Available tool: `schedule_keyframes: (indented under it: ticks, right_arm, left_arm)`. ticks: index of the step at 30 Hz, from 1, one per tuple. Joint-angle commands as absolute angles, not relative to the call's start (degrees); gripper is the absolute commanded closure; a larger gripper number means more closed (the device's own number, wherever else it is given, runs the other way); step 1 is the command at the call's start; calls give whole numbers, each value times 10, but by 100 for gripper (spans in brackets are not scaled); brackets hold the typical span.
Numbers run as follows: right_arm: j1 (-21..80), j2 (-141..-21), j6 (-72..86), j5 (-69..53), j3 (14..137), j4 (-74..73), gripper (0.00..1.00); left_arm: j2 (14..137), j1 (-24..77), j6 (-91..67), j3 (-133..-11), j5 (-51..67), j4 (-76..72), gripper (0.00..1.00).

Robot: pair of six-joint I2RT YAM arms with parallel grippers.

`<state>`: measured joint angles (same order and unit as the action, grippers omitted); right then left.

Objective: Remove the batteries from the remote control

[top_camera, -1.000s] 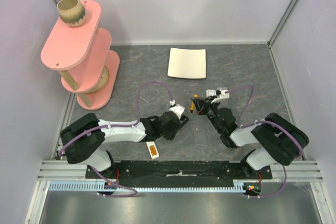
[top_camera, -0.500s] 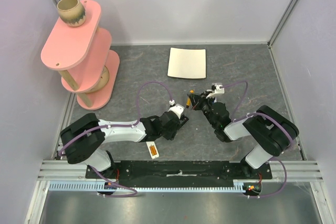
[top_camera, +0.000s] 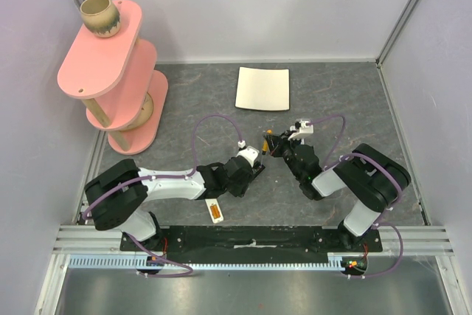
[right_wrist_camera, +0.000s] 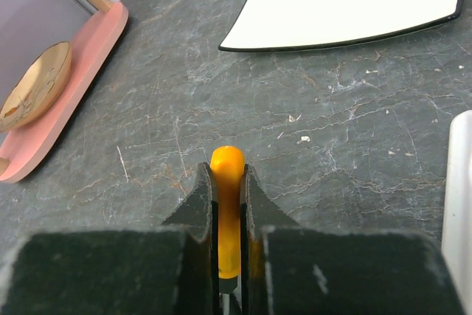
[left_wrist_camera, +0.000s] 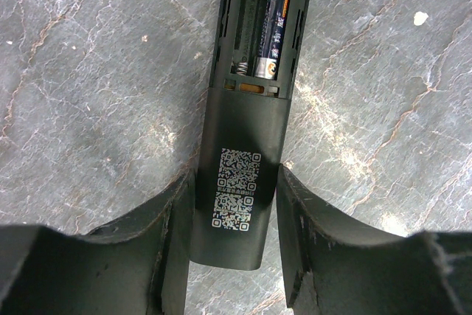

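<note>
On the grey stone-patterned table (top_camera: 346, 108), near its middle: a flat black rectangular remote control (left_wrist_camera: 243, 119) with a white QR-code sticker, lying flat, battery bay uncovered at the far end. Gripped at the closed end by the left claw (left_wrist_camera: 236, 182), jaws roughly halfway apart and pressed against both long edges.

Inside the bay: one dark-labelled cylindrical battery (left_wrist_camera: 271, 27) with an orange lower end, seated in the right-hand slot as seen from the left wrist. Left-hand slot bare down to its coil spring.

Pinched in the right claw (right_wrist_camera: 226, 182): a slim orange-handled screwdriver (right_wrist_camera: 226, 158), rounded end poking out past the fingertips, jaws closed almost fully onto it. From above, positioned just beyond the remote's open end, between it and a white square plate (top_camera: 262, 88) with a thin dark rim, flat on the table toward the back. Raised above the table.

Beside the left arm, close to the near edge: a small white oblong piece (top_camera: 214, 210) with an orange patch, flat on the table.

At the back left: a pink three-tier shelf (top_camera: 110, 57), with a beige ceramic cup (top_camera: 99, 16) on the top tier and a golden-brown bowl (top_camera: 144, 112) on a lower one.
</note>
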<state>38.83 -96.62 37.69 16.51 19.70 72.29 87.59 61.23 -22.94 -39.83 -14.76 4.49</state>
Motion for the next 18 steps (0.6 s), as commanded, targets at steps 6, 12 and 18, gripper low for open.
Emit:
schedule_keyframes:
  ticks: [6, 12, 18]
  right_arm:
    - [388, -982, 369, 175, 200, 754, 100]
    - [388, -994, 389, 151, 181, 782, 100]
    - [387, -991, 439, 121, 177, 794, 100]
  left_arm:
    - [896, 611, -255, -391, -134, 86, 98]
    - [900, 611, -255, -392, -131, 82, 98]
    - [911, 611, -257, -393, -130, 78, 98]
